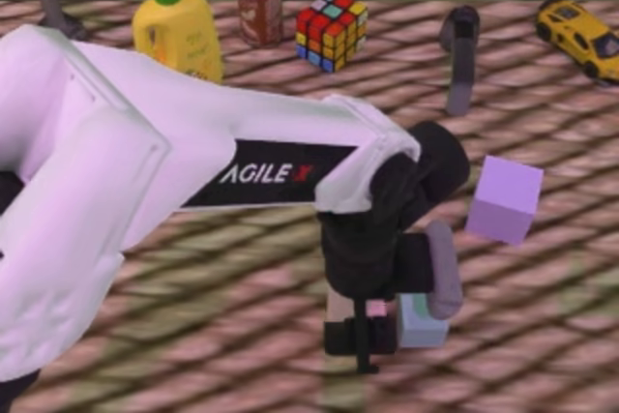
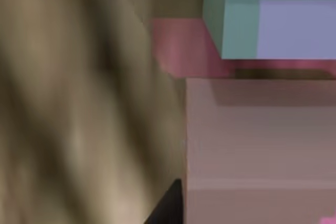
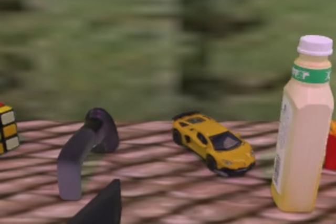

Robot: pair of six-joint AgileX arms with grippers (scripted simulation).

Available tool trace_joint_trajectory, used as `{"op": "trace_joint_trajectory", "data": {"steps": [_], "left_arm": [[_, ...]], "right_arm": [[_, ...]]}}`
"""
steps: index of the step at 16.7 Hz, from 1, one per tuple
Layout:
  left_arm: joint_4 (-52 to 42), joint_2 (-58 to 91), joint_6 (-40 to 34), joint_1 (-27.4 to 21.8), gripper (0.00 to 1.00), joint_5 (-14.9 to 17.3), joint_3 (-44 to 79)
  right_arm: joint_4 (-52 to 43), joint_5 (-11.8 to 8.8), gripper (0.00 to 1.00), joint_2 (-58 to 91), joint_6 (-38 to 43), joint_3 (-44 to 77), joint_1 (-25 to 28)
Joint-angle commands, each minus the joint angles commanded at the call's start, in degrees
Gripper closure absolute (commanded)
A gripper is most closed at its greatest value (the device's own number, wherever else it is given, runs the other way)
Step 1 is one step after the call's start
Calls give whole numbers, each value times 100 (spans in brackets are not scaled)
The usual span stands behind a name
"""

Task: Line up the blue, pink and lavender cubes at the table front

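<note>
Near the table [image 1: 193, 336] front edge, the left tool [image 1: 366, 336] grasps 1 pink cube [image 1: 338, 305] beside 1 blue cube [image 1: 423, 321] (a narrow gap between them); 1 lavender cube [image 1: 505, 198] sits apart toward the right edge.

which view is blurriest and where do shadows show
Left wrist view is the softest: the table is a smear beside the pink cube and blue cube. Top view shows the left arm casting a dark patch on the weave under it. Right wrist view keeps the toy car fairly crisp, its background a green blur.
</note>
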Motion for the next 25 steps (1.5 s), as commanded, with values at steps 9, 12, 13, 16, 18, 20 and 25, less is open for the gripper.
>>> {"op": "trace_joint_trajectory", "data": {"steps": [9, 12, 13, 16, 18, 20, 25], "left_arm": [[0, 0, 0, 0, 0, 0, 0], [-21, -10, -2, 13, 0, 0, 17], [-101, -33, -5, 23, 0, 1, 77], [-642, -232, 5, 55, 0, 4, 393], [-1080, -391, 7, 86, 0, 1, 630], [-1332, -524, -1, 119, 0, -4, 794], [-1351, -529, -4, 94, 0, -4, 807]], "right_arm": [[0, 0, 0, 0, 0, 0, 0], [0, 0, 0, 0, 0, 0, 0], [0, 0, 0, 0, 0, 0, 0], [0, 0, 0, 0, 0, 0, 0], [0, 0, 0, 0, 0, 0, 0], [0, 0, 0, 0, 0, 0, 0], [0, 0, 0, 0, 0, 0, 0]]}}
